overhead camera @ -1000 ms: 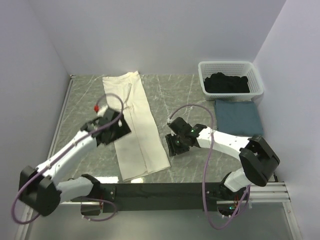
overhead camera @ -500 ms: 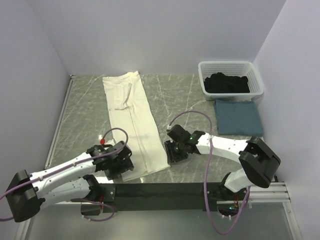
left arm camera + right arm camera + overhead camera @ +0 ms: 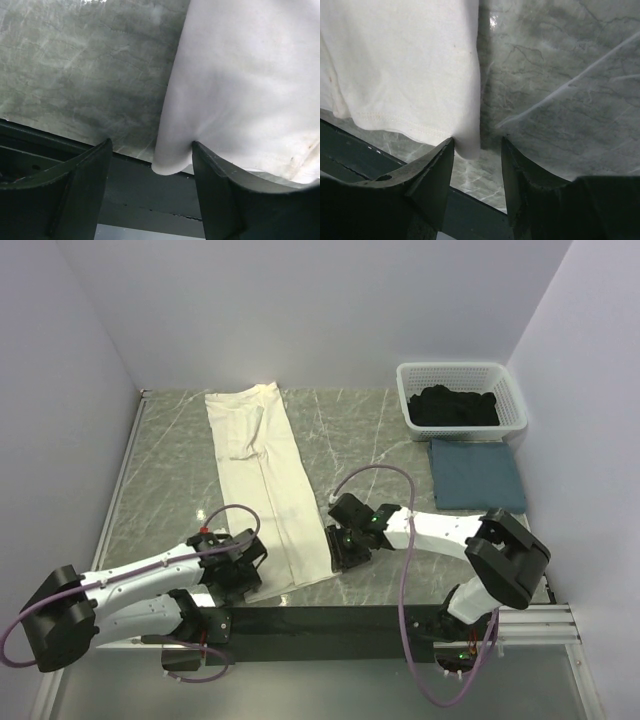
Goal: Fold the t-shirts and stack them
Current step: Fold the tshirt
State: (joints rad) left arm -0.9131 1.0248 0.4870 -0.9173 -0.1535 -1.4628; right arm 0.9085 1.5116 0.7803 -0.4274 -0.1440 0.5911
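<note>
Grey-green marble is what the table (image 3: 370,430) looks like. The cream-white t-shirt (image 3: 270,490) is laid out flat on it as one long narrow strip, running at a slight slant from the far left down to the near edge. Pretty neat overall, though some creases can be seen up in its far half.

Both arms are brought in low at the near end of that strip. The left gripper (image 3: 240,575) is placed at the near-left corner. In the left wrist view its jaws are held apart, with the rounded corner of the shirt (image 3: 240,90) sitting in the gap (image 3: 151,150), and the cloth edge is touched by the finger on the right side of that view. Nothing is pinched there as far as can be seen.

The right gripper (image 3: 340,545) is set at the near-right corner. Its jaws are spread too (image 3: 477,142), and the folded corner of the shirt (image 3: 405,65) is framed between them, right up against the finger on the left of that view, with bare marble showing on the other side.

Over on the right, the slate-blue t-shirt (image 3: 475,475) is folded into a flat rectangle, just in front of the white basket (image 3: 455,372). The black t-shirt (image 3: 455,405) is bunched up inside the basket.
</note>
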